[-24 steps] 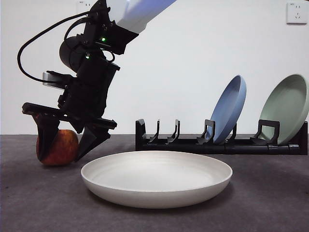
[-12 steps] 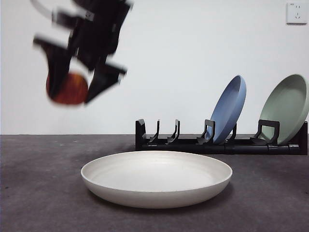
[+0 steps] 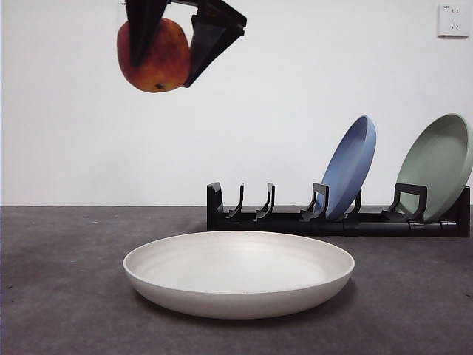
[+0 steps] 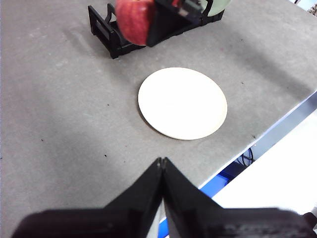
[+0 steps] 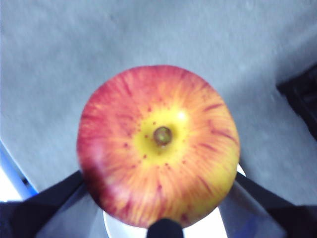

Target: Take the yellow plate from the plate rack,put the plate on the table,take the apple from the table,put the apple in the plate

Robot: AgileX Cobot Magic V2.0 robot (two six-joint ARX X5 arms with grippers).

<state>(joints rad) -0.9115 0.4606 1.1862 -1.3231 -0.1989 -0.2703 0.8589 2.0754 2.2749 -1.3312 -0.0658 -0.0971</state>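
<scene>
Now that the right claw, clamped on the apple, has risen from the table, only lowering into the yellow plate remains; left claw clenched, idle

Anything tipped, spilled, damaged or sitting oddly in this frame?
Nothing stands out. The yellow plate lies flat on the table, the right claw holds the apple high above it, and the blue plate and green plate lean in the plate rack.
</scene>
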